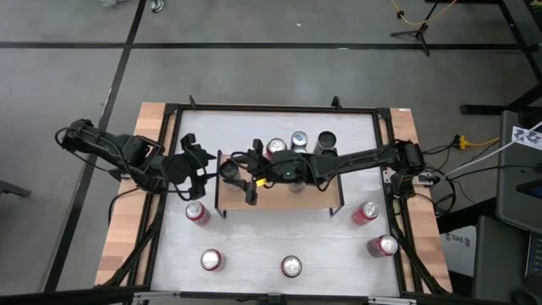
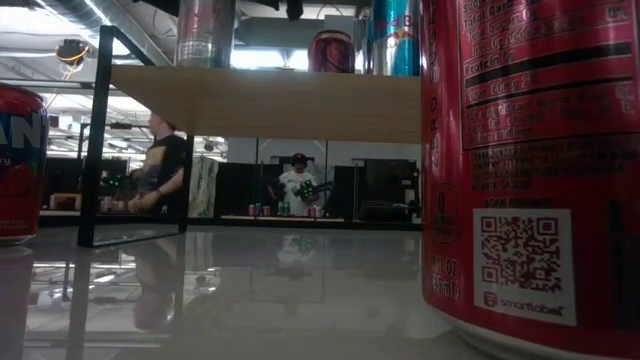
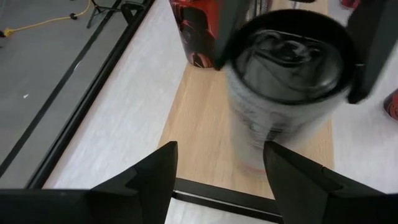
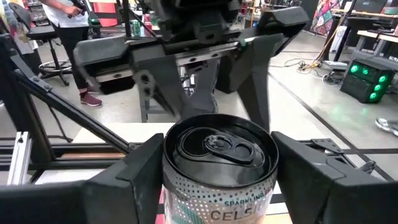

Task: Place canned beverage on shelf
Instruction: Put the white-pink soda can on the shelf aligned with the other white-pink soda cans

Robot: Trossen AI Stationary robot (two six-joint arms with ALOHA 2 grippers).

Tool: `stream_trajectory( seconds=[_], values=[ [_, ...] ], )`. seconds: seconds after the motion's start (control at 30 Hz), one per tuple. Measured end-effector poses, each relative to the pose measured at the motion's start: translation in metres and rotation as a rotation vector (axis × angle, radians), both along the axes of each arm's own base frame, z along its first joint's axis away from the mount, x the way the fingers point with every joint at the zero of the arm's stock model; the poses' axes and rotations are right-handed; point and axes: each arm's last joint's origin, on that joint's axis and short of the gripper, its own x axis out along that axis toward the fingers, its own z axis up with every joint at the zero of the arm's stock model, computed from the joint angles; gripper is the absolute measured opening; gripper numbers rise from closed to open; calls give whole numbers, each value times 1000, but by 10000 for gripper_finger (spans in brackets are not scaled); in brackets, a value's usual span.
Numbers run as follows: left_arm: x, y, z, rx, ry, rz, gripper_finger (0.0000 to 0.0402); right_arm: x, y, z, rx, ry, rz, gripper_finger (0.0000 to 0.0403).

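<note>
A silver-grey canned beverage (image 4: 221, 180) stands upright at the left end of the shelf (image 1: 284, 196), a light wooden board on thin black legs. My right gripper (image 4: 217, 162) reaches across the shelf from the right and is shut on this can (image 1: 229, 171). My left gripper (image 3: 217, 168) waits open just left of the shelf, pointing at the can (image 3: 280, 81), with nothing between its fingers. Three more cans (image 1: 299, 141) stand along the shelf's far edge. My right gripper pinches the can's upper wall (image 4: 171, 180) between its two fingers, one on each side just below the rim. The fingers (image 3: 373, 43) come in about level from the table's right side. The can is upright; its base (image 3: 249, 163) looks set on the board's left end.
Several red cans stand on the white tabletop in front of the shelf (image 1: 196, 212) (image 1: 212, 260) (image 1: 290, 267) (image 1: 366, 212) (image 1: 383, 246). One red can (image 2: 530, 170) stands close in front of the low camera. People stand in the room beyond the table.
</note>
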Motion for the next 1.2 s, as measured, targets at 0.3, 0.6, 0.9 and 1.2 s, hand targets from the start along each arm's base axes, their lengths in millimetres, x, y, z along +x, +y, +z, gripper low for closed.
stream_trajectory(
  seconds=[0.3,0.6,0.9,1.2],
  values=[
    [0,0,0,-1,1,-2,229,-8,-1,17,15,-46,2,247],
    [0,0,0,-2,1,-3,229,-29,-4,50,25,-113,-2,247],
    [0,0,0,-2,1,-3,229,-65,-7,91,33,-167,49,248],
    [0,0,0,-2,1,-4,229,-110,-12,127,39,-169,50,248]
  ],
)
